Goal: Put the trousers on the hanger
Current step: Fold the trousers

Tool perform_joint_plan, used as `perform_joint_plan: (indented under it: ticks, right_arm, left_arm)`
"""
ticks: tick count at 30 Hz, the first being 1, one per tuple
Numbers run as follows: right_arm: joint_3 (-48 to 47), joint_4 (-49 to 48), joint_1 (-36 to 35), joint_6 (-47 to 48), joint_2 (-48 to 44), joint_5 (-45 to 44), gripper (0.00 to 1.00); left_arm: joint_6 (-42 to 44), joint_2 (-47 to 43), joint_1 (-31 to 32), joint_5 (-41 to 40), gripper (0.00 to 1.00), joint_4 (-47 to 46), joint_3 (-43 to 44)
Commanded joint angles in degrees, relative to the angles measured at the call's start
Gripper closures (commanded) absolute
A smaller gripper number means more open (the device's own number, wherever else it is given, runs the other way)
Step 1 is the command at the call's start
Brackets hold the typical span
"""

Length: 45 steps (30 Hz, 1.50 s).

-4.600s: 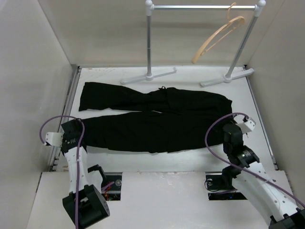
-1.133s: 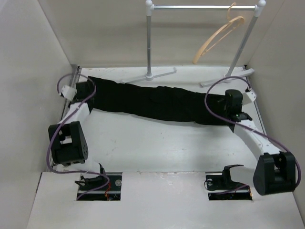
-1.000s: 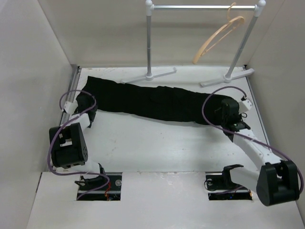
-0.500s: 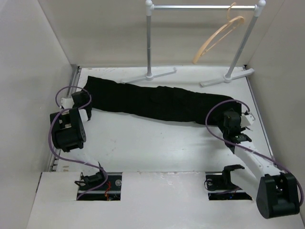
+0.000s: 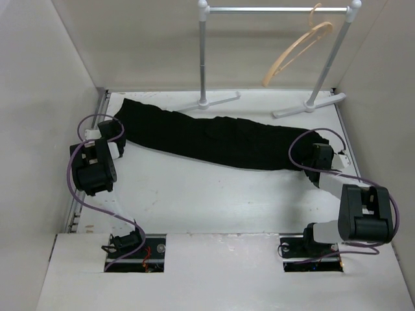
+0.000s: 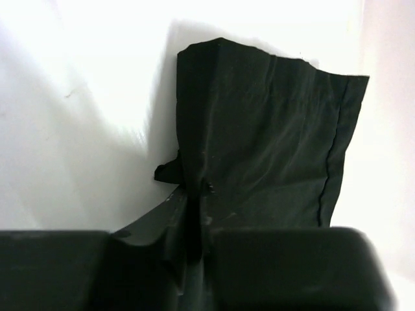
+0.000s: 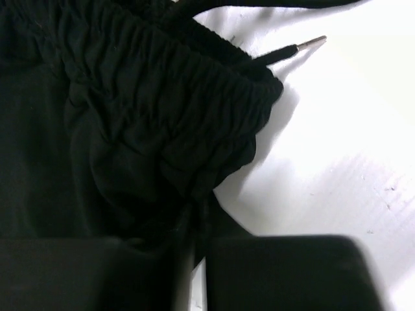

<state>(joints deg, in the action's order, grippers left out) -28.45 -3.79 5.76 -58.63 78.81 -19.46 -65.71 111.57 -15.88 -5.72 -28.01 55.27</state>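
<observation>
The black trousers (image 5: 214,137) lie folded lengthwise across the table, leg ends at the left, waistband at the right. My left gripper (image 5: 118,133) is shut on the near corner of the leg ends (image 6: 259,129), its jaws pinched together on the cloth in the left wrist view (image 6: 198,194). My right gripper (image 5: 316,154) is shut on the gathered elastic waistband (image 7: 162,110), with cloth squeezed between its jaws (image 7: 200,217). A drawstring with a metal tip (image 7: 305,44) trails onto the table. The tan wooden hanger (image 5: 295,50) hangs tilted from the rail, far behind both grippers.
The grey rail (image 5: 275,10) stands on two posts with white feet (image 5: 202,102) (image 5: 308,105) just behind the trousers. Pale walls close in on the left (image 5: 45,97) and right (image 5: 382,97). Purple cables loop over both arms.
Both grippers have closed on the ends of the trousers. The right arm has folded back, its elbow now near the table's front. The trousers' left end has shifted slightly.
</observation>
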Motion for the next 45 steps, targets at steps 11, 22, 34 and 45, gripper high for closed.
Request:
perform_joint_plan:
  ticks: [11,22,34,45]
  right_arm:
    - [-0.5,9.8,1.7,-0.1,-20.2,-7.5,0.96]
    - [9.8,13.8,2.6,-4.2,-31.0,-3.0,0.97]
    - [8.9,17.3,0.0,0.6,-39.5,-6.9,0.17]
    - [-1.1,27.2,-5.6,5.1,-50.3,-18.4,0.05]
  left_arm:
    - [6.3,-19.9,-2.4,-15.4,1.00,14.0,-7.2]
    - [8.3,-44.3,-7.4,-26.8,1.00,35.5,-26.1]
    - [14.6,-63.8,-1.1,-23.0,0.09,35.1,-25.5]
    - [19.7,-74.9,6.6,-24.2,0.37,38.6,-18.3]
